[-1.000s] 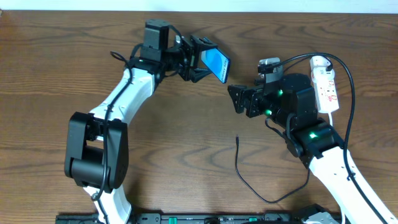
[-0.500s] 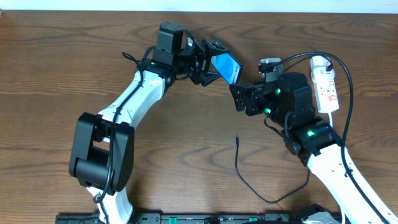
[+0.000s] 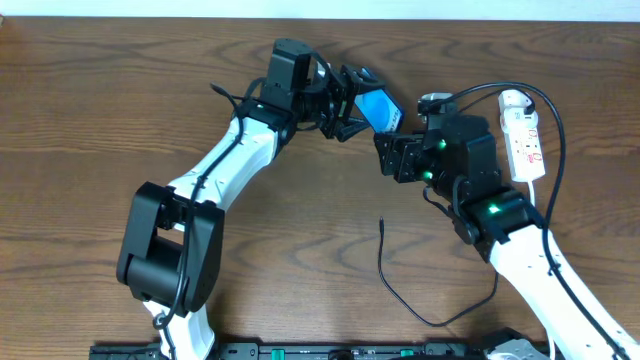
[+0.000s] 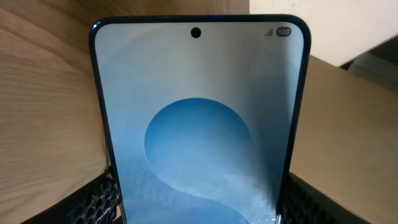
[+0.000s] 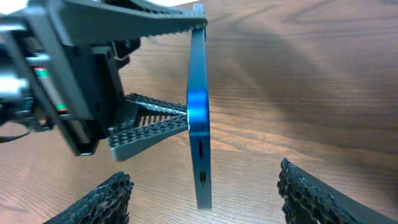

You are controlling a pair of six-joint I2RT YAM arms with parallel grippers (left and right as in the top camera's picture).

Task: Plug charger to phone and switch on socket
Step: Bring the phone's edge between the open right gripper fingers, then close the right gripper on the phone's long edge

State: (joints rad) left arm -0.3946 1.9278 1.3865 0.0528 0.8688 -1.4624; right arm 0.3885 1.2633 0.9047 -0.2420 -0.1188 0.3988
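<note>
My left gripper is shut on the phone and holds it tilted above the table, its blue-and-white screen lit. The screen fills the left wrist view. My right gripper is open, its fingers either side of the phone's lower edge without touching; the phone's port end points at it. The charger's black cable lies loose on the table, its connector tip free. Its other end runs to the socket, a white power strip at the right.
The right wrist camera's cable arcs over the right arm. The table's far edge lies behind the left arm. The socket's white cord runs down along the right arm.
My left arm has carried the phone to the right, until its lower edge sits between my right gripper's open fingers. The right arm has barely moved.
</note>
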